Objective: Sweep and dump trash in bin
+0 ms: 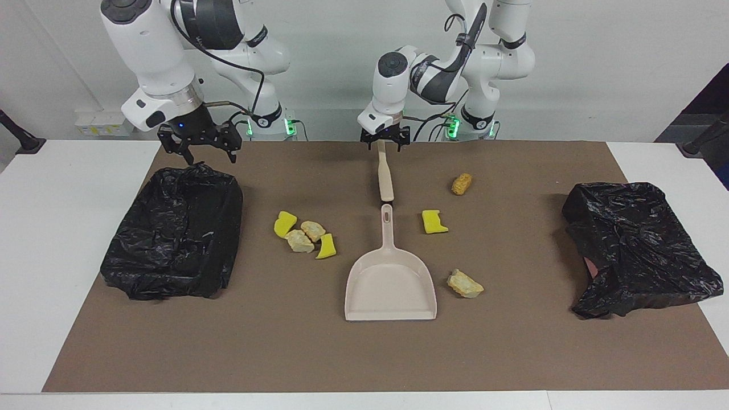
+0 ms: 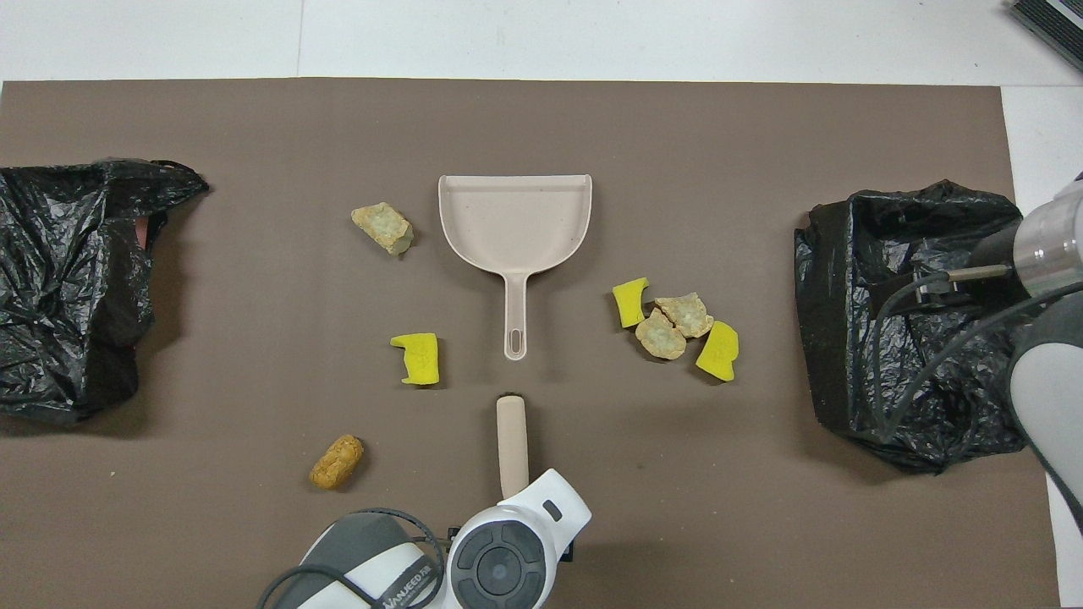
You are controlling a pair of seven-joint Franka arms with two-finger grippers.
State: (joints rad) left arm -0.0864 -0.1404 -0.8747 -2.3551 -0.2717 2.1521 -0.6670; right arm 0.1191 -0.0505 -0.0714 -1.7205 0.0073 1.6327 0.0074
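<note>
Left gripper [image 1: 384,146] is hanging right over the middle of the brush [image 1: 385,171], fingers spread wide and straddling the handle, not yet clamped. The brush is lying flat on the worktop [image 1: 512,353] with its long axis running straight away from the robots, in line with the dustpan [image 1: 390,285], whose handle is pointing back at the brush end with a small gap between them. So the brush handle is sitting directly under the fingers and its length is running across the gap between them; my guess is the next move is a short drop and a squeeze. Right gripper [image 1: 198,142] is hovering high over the bin [image 1: 173,233] at the right arm's end, fingers also wide, holding nothing, waiting. Trash is scattered on the mat: a cluster [image 1: 304,234] of four bits between that bin and the dustpan, a yellow piece [image 1: 434,222] beside the dustpan handle, a tan chunk [image 1: 465,283] beside the pan, a brown bit [image 1: 462,183] nearer the robots. Second bag [image 1: 638,247] is slumped at the left arm's end. Nothing swept yet.
</note>
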